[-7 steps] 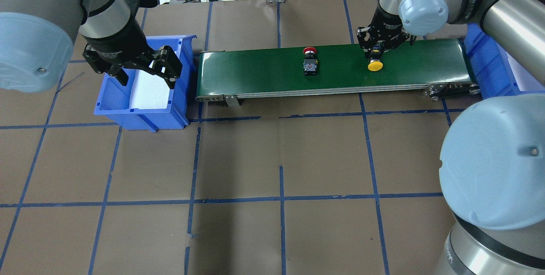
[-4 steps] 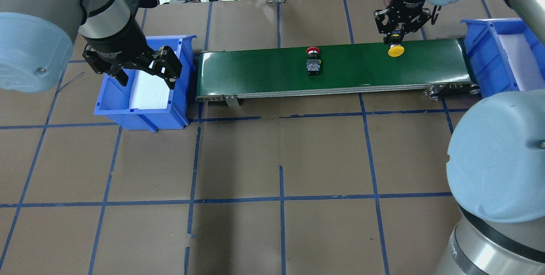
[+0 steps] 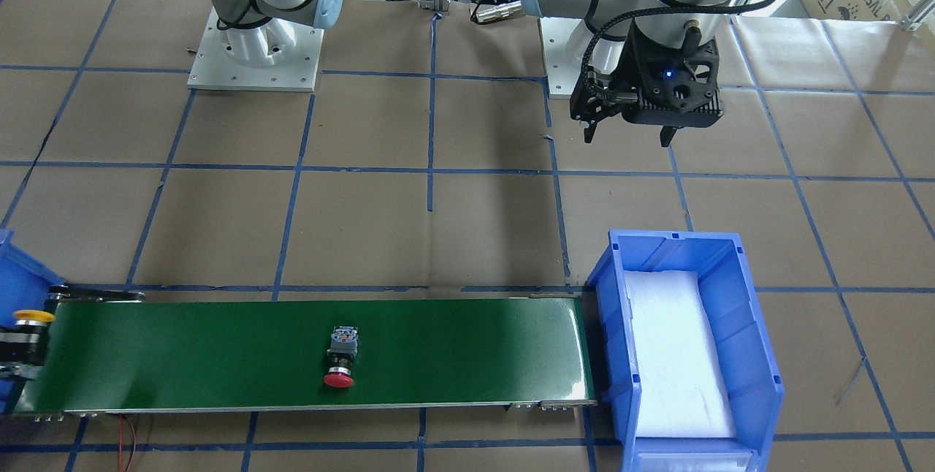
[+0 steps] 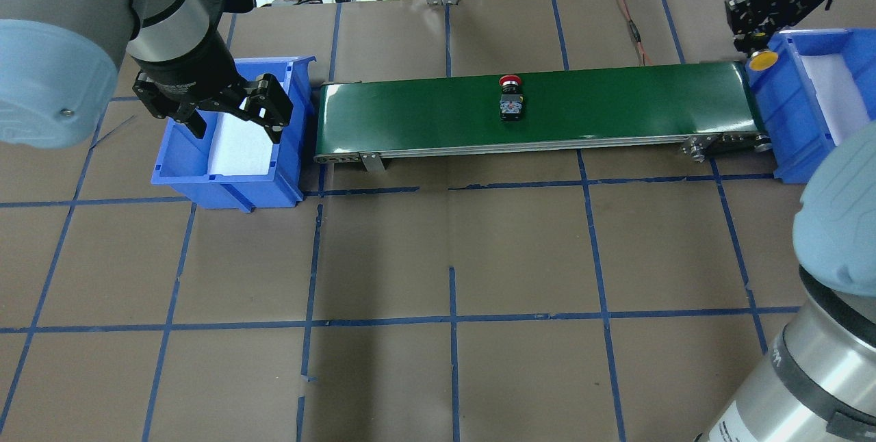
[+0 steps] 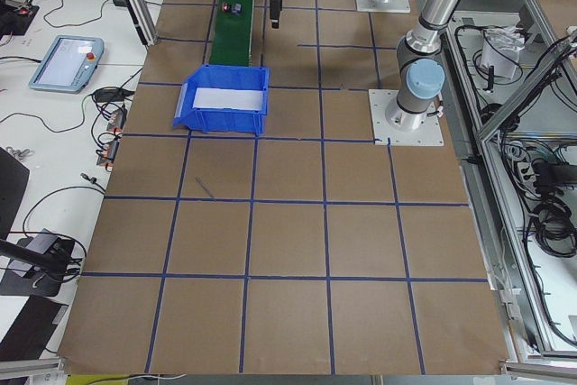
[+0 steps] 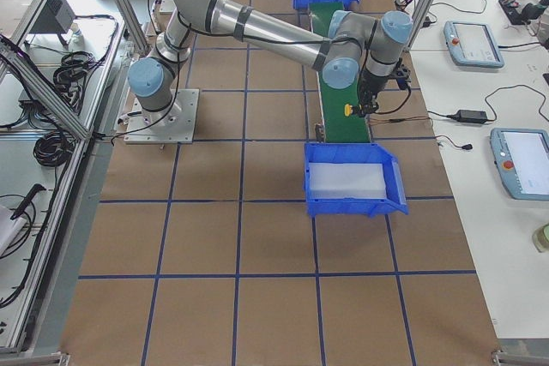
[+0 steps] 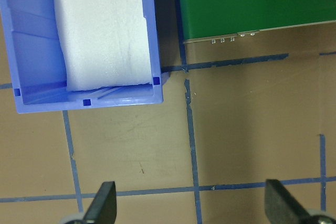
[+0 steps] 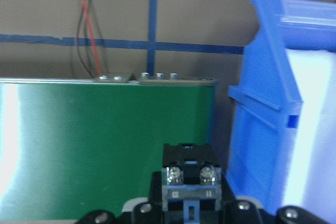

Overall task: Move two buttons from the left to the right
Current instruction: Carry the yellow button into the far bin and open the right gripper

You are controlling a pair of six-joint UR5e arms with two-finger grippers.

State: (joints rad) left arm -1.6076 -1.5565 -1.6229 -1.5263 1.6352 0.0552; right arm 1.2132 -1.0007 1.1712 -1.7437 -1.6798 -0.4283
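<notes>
Right hand (image 4: 755, 44) clamped on yellow mushroom-cap push-button (image 4: 762, 60), upper right of overhead frame, right by rim of blue plastic bin (image 4: 787, 120), not dropped yet. Red-cap push-button (image 4: 510, 96) mid green conveyor belt (image 4: 616, 107), untouched. Left hand (image 4: 236, 110) fingers apart.

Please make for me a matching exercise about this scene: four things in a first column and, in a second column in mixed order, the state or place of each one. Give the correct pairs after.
Column 1
1. yellow button
2. red button
3. left gripper
4. left bin

Column 2
A. lies on the green belt
B. open, holds nothing
C. held in the right gripper
D. has white foam inside

Pairs: 1-C, 2-A, 3-B, 4-D
</notes>
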